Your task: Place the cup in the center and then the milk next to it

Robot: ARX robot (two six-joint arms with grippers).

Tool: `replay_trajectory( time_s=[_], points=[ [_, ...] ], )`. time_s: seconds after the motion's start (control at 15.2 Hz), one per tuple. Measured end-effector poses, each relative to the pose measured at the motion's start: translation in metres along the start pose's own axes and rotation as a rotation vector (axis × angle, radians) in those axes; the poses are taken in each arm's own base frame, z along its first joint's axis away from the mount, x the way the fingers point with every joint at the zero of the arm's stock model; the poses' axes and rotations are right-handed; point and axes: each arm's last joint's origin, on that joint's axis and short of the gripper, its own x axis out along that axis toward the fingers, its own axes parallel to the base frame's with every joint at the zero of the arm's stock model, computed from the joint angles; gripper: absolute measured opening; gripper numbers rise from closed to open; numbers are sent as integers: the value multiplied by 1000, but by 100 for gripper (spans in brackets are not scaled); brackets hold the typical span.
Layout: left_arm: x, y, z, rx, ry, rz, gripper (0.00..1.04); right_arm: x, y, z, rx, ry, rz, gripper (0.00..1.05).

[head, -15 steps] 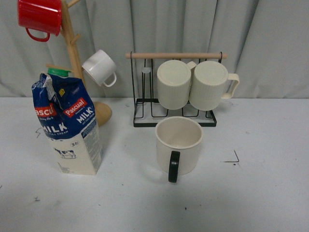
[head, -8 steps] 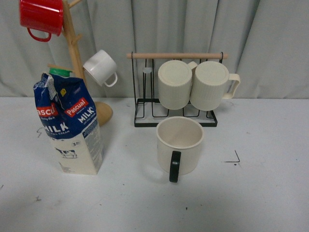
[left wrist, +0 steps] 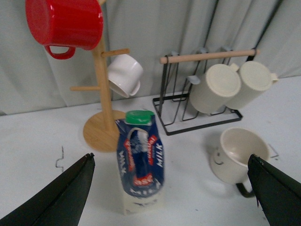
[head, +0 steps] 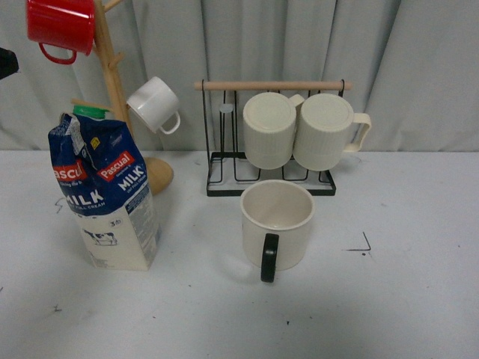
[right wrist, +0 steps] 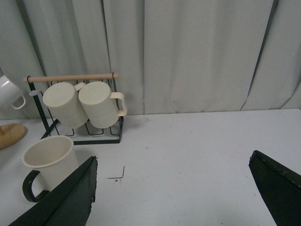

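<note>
Left arm (head: 6,63) newly in view; cup (head: 276,226) empty, milk (head: 105,194) capped

The tall blue-and-cream milk carton (left wrist: 139,160) stands upright ahead of the wide-spread left gripper (left wrist: 170,162). The wide cream black-handled mug (left wrist: 237,155) also stands upright ahead of it.

The milk (head: 105,191) carton's blue upper part carries red "Pascual" labels and white "MILK"; smaller print beneath is too small to read. No other readable text.
</note>
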Motion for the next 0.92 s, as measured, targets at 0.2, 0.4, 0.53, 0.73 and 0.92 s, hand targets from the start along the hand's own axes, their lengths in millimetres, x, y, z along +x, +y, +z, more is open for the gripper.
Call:
replay_trajectory(
  time_s=[0.2,0.4,0.53,0.73,0.92],
  points=[
    [52,14,3,63,67,-24,98,0,0,0,0,0,0,98],
    [80,19,-17,83,167,-72,98,0,0,0,0,0,0,98],
    [93,25,-20,86,184,-50,98,0,0,0,0,0,0,98],
    [108,29,-23,84,204,-17,98,0,0,0,0,0,0,98],
    [127,26,-31,96,229,8,98,0,0,0,0,0,0,98]
  ],
)
